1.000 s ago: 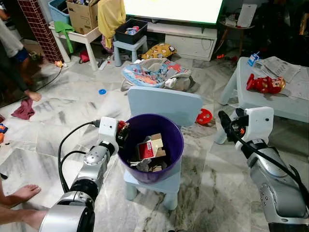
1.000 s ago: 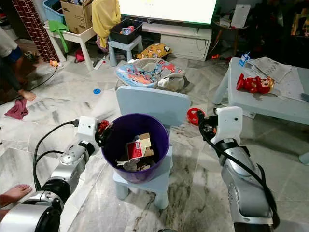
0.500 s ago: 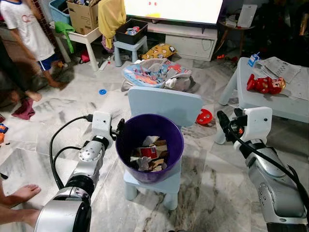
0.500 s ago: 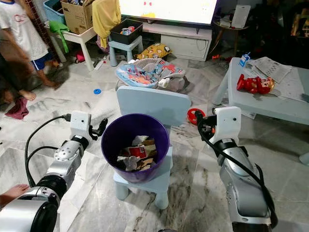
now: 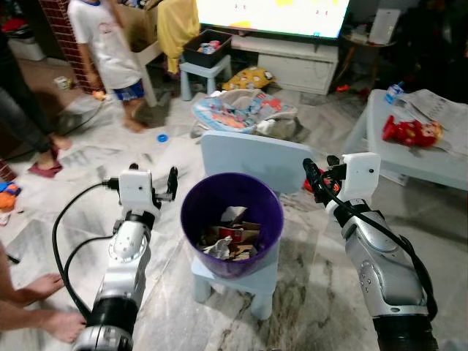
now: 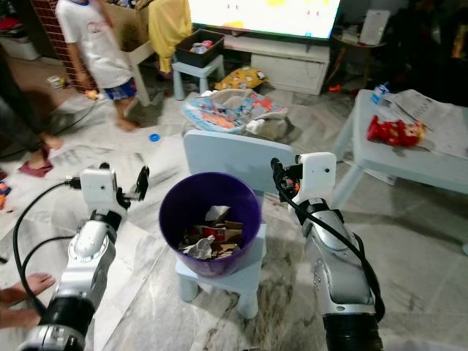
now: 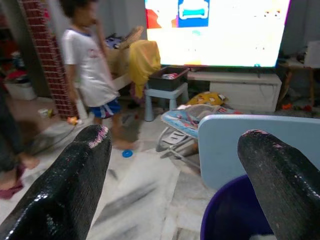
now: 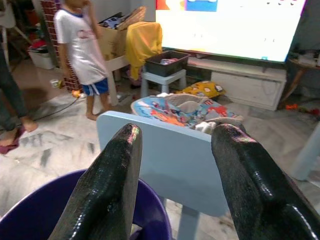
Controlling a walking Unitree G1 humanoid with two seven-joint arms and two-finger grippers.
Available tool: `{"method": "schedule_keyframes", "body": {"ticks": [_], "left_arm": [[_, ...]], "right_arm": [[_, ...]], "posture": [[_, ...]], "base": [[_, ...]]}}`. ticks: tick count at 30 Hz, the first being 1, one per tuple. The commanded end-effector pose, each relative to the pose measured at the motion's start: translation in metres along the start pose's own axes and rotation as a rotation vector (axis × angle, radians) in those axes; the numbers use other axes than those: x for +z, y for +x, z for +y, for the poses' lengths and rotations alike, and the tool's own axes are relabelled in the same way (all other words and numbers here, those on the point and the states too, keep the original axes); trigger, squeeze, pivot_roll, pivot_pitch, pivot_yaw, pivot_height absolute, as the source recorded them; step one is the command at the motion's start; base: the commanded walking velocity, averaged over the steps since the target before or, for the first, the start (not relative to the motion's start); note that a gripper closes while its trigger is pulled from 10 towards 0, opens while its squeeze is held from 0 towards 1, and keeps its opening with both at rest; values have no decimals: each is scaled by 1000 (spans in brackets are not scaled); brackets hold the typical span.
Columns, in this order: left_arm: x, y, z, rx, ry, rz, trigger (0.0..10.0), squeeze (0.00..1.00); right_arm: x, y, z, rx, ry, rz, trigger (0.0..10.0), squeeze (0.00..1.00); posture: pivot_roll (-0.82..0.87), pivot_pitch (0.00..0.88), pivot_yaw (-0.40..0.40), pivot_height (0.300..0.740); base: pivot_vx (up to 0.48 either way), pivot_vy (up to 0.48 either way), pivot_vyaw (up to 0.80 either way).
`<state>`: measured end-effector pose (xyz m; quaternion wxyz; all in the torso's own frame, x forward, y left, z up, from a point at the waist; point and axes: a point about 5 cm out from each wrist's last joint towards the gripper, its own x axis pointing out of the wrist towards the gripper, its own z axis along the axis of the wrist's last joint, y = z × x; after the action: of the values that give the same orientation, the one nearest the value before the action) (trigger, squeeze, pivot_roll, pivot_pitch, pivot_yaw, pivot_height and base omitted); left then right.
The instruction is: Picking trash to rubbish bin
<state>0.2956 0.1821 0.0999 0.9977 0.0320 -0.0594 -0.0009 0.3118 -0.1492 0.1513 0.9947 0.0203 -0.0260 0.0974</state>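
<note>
A purple bin [image 5: 194, 232] stands on the seat of a small light-blue chair [image 5: 248, 155]. Inside lies trash [image 5: 232, 241]: torn card, paper and a red packet. My left gripper [image 5: 171, 183] hovers beside the bin's left rim, open and empty, clear of the rim. The left wrist view has its two fingers [image 7: 75, 185] spread wide, with the bin's rim [image 7: 227, 217] past them. My right gripper [image 5: 313, 174] is at the bin's right, level with the chair back, open and empty. Its wrist view looks over the bin [image 8: 50, 212] at the chair back [image 8: 160, 160].
A child [image 5: 110, 51] stands at the back left, and another person's legs [image 5: 29, 117] are further left. Bare feet [image 5: 40, 303] rest on the floor at lower left. A baby bouncer [image 5: 241, 113] lies behind the chair. A pale table [image 5: 439, 157] with a red toy [image 5: 411, 131] stands at right.
My left gripper has drawn back from the bin's left rim, out and up; something red by its fingers a second ago is gone. My right gripper came nearer the chair. A child walked in.
</note>
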Motion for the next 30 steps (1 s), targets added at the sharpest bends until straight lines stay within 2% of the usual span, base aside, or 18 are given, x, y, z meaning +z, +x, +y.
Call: {"method": "schedule_keyframes", "body": {"ticks": [1, 2, 3, 9, 10, 11, 12, 17, 21, 30], "left_arm": [[11, -3, -3, 25, -7, -19, 10000, 1000], [11, -3, -3, 25, -7, -19, 10000, 1000], [16, -9, -2, 72, -26, -14, 10000, 1000], [24, -14, -6, 80, -39, 6, 10000, 1000], [25, -14, -7, 71, -43, 11, 10000, 624], [26, -13, -7, 64, -46, 16, 10000, 624], [28, -11, -7, 62, -48, 26, 10000, 0], [38, -1, -8, 39, -99, 24, 10000, 0], [43, 2, -12, 24, -84, 28, 10000, 0], [46, 2, -18, -2, -100, 31, 10000, 0]], "right_arm": [[2, 4, -1, 8, 2, -12, 10000, 0], [2, 4, -1, 8, 2, -12, 10000, 0], [1, 8, 0, 14, 9, -14, 10000, 0], [1, 16, 6, 37, 15, -21, 10000, 0], [2, 17, 6, 40, 16, -25, 10000, 0], [2, 18, 7, 41, 16, -27, 10000, 0], [3, 21, 7, 41, 18, -33, 10000, 0], [2, 23, 5, 33, 19, -40, 10000, 0], [1, 24, 6, 29, 23, -47, 10000, 0], [0, 24, 7, 34, 19, -52, 10000, 0]], "posture": [[39, 2, -27, 740], [39, 2, -27, 740], [54, 0, -34, 740], [68, 0, -35, 740], [69, 0, -33, 740], [69, 0, -32, 740], [68, 0, -27, 740], [66, 0, -14, 740], [65, 0, -9, 740], [64, 0, -16, 740]], "base": [[0, 0, 0], [0, 0, 0], [0, 0, 0], [0, 0, 0], [0, 0, 0], [0, 0, 0], [0, 0, 0], [0, 0, -532], [0, 0, -775], [0, 0, 0]]}}
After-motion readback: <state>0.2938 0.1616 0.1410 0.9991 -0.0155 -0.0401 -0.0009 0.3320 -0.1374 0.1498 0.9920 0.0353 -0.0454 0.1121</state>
